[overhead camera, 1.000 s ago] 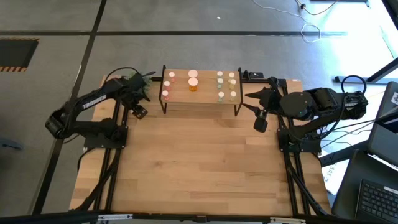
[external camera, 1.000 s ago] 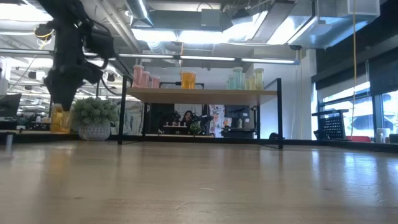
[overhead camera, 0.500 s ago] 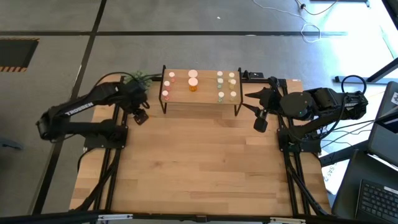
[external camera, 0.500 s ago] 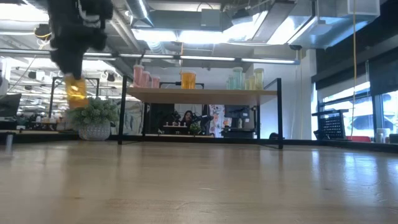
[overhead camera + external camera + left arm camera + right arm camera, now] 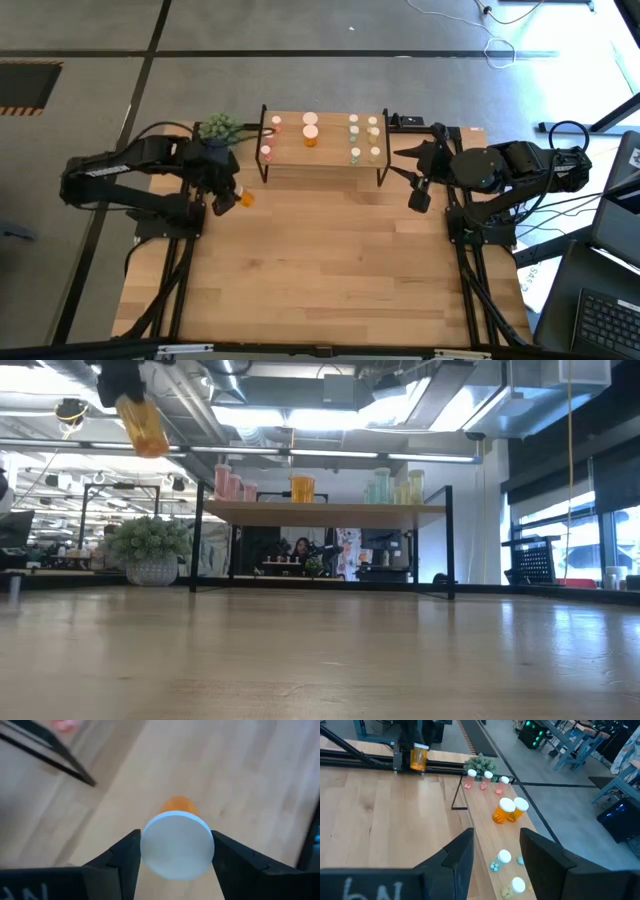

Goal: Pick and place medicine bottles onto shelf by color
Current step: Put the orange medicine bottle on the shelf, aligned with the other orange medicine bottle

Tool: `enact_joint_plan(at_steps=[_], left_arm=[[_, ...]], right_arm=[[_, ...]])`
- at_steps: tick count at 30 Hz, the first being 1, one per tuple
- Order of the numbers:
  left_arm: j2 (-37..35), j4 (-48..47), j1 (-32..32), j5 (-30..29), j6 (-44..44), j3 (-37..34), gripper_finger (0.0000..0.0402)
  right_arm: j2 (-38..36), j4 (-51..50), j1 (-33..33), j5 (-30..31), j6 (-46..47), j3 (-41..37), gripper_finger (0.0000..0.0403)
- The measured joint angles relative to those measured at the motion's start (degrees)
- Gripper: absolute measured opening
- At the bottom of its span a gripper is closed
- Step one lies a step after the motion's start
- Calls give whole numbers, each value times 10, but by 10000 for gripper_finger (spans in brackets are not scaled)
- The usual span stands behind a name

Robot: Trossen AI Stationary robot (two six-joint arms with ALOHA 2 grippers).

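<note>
Most bottles already stand sorted on the shelf (image 5: 320,150); my left claw (image 5: 176,851), clamped on an orange bottle (image 5: 177,840), hangs beside its left end; my right claw (image 5: 496,851) waits open.

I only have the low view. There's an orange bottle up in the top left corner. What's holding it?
Observer: The left gripper is. Its wrist view shows a finger pressed against each side of the orange bottle at its pale cap.
Operator: Where is it over the table?
Observer: From above, it hangs over the tabletop, just off the front left corner of the shelf.
Operator: And the right arm?
Observer: The right gripper waits open and empty beside the shelf's right end.
</note>
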Motion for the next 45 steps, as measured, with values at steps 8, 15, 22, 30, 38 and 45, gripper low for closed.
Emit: enact_joint_plan(at_steps=[8, 15, 22, 30, 38, 45], left_arm=[[16, 54, -100, -38, -80, 9, 198], [51, 149, -130, -64, -93, 9, 198], [80, 190, -129, -83, -93, 8, 198], [102, 243, -129, -84, -92, 9, 198], [101, 286, -129, -89, -79, 9, 198], [100, 330, -129, -90, -47, 9, 198]], right_arm=[[1, 39, 0, -33, 7, 0, 162], [1, 72, 0, -79, 30, 0, 162], [1, 77, 1, -106, 33, 0, 162], [12, 82, 1, -190, 46, 1, 162], [42, 88, 1, -257, 47, -6, 162], [107, 102, -13, -282, 49, -11, 162]])
